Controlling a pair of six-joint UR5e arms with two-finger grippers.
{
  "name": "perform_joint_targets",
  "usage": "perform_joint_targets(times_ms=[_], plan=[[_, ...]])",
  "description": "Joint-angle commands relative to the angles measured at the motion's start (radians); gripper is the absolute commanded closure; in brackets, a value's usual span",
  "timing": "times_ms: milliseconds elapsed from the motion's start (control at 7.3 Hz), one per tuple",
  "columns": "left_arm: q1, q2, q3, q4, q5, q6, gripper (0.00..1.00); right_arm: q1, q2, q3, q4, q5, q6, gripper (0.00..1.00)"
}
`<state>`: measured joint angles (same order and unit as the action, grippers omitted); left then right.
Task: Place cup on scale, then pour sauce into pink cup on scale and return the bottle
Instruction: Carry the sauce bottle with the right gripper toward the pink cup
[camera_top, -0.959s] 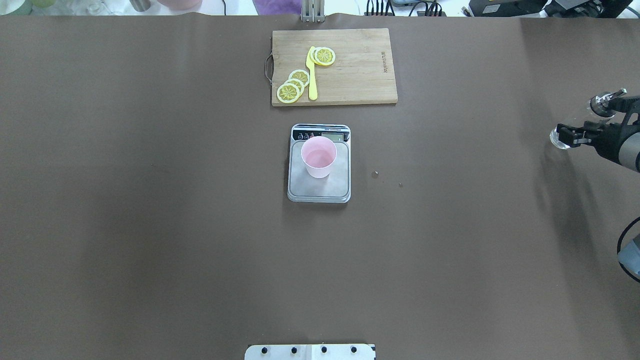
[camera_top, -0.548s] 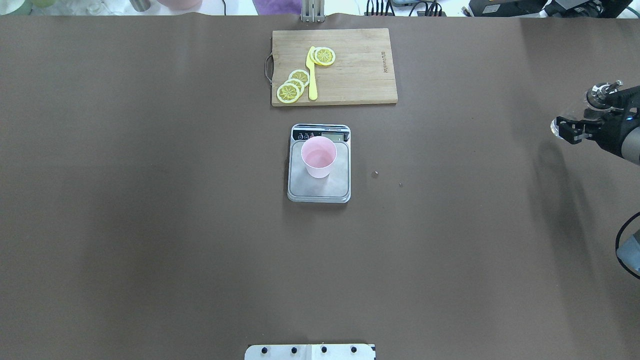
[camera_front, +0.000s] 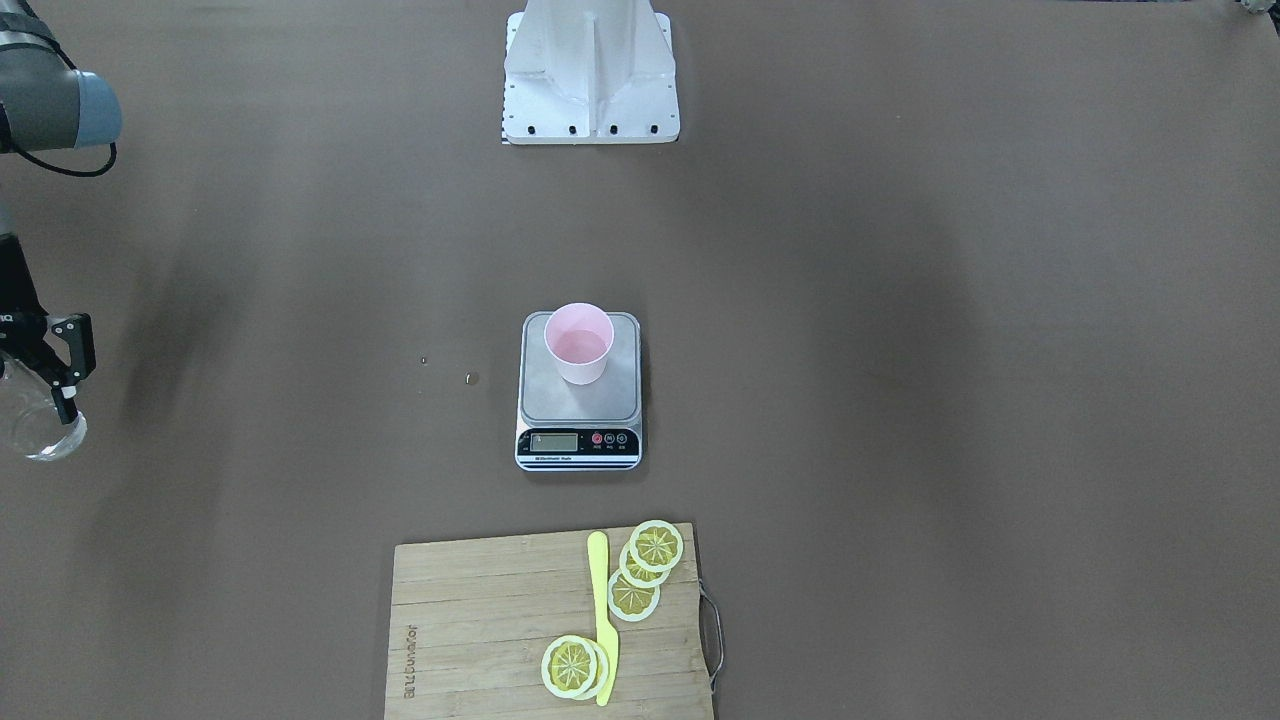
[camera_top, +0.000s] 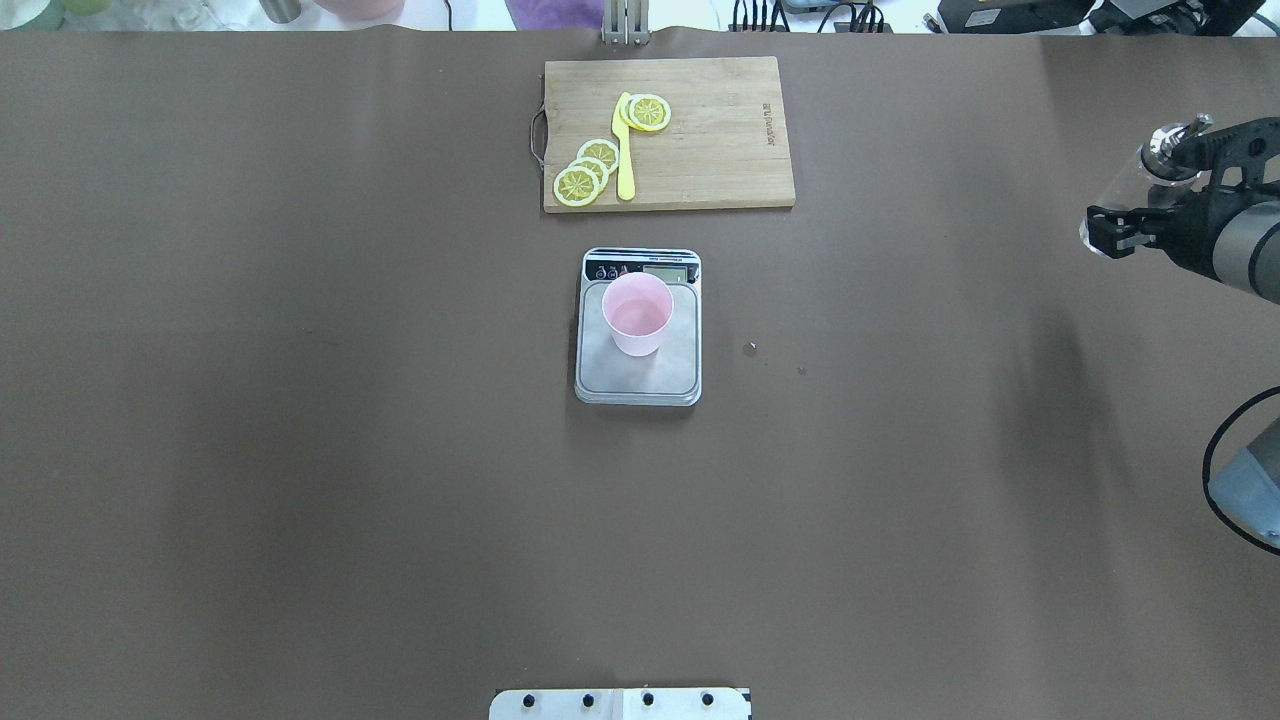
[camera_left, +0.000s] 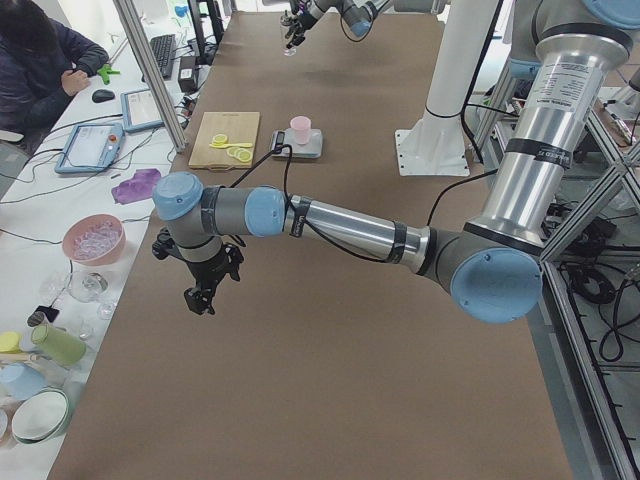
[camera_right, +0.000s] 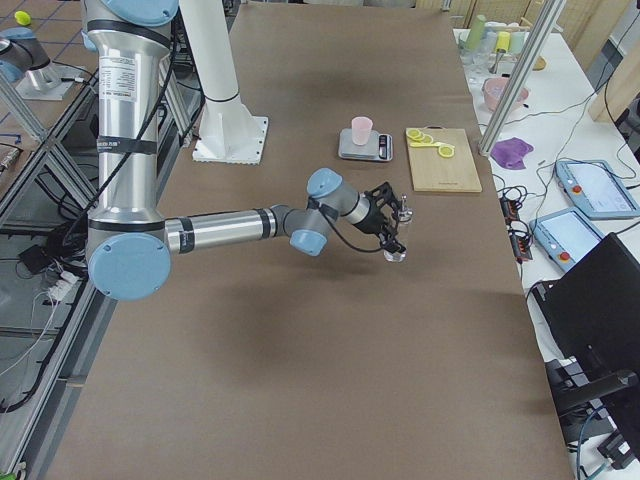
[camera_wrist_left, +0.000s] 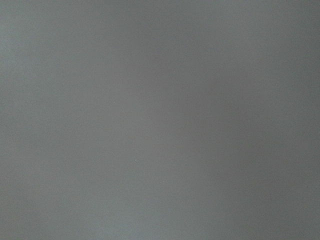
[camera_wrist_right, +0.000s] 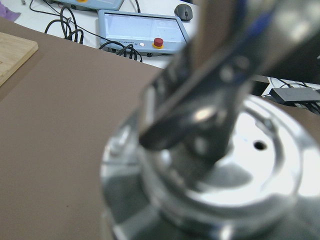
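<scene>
- front-facing view: my right gripper (camera_front: 42, 392) is at the far left edge, its fingers clamped on the clear bottle (camera_front: 40, 432), well apart from everything else. the pink cup (camera_front: 579, 343) stands upright on the scale (camera_front: 580, 402) at mid-table, toward the platform's back half, away from the display strip. two small specks lie on the brown table (camera_front: 900, 400) just beside the scale.
- overhead view: my right gripper (camera_top: 1118, 222) comes in from the right edge and grips the bottle (camera_top: 1130, 185) around its body. the bottle leans, silver spout toward the far side. i cannot tell whether its base touches the table. the cup (camera_top: 637, 312) is on the scale (camera_top: 638, 382). beyond them, a cutting board (camera_top: 720, 130) carries lemon slices (camera_top: 585, 175) and a yellow knife (camera_top: 625, 160).
- left side view: my left gripper (camera_left: 200, 296) hangs over bare table near the end, well apart from the scale. i cannot tell from here whether its fingers are apart or together. a person (camera_left: 40, 60) sits at the side bench.
- right side view: my right gripper (camera_right: 390, 232) holds the bottle (camera_right: 397, 250) close above the table, near the board's side of the scale.
- left wrist view: only plain, blurred surface.
- right wrist view: the bottle (camera_wrist_right: 210, 170) fills the centre and right of the frame, its silver pourer cap blurred and very close.
</scene>
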<state>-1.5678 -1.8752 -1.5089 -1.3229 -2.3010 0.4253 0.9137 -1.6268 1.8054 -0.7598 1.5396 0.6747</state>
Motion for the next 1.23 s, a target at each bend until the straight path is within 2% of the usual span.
perform_joint_targets(times_ms=[0, 137, 548, 959, 1096], plan=[[-0.001, 0.005, 0.001, -0.006, 0.0, -0.011, 0.02, -0.054, 0.033, 0.121, -0.179, -0.013, 0.035, 1.0], [0.0, 0.016, -0.002, -0.009, 0.0, -0.011, 0.02, -0.1, 0.097, 0.121, -0.263, -0.062, 0.064, 1.0], [0.0, 0.019, 0.001, -0.009, 0.0, -0.011, 0.02, -0.263, 0.342, 0.127, -0.647, -0.224, 0.172, 1.0], [0.0, 0.018, 0.009, -0.009, 0.002, -0.014, 0.02, -0.39, 0.47, 0.129, -0.971, -0.372, 0.271, 1.0], [0.0, 0.018, 0.01, -0.009, 0.0, -0.013, 0.02, -0.407, 0.496, 0.127, -1.071, -0.394, 0.279, 1.0]])
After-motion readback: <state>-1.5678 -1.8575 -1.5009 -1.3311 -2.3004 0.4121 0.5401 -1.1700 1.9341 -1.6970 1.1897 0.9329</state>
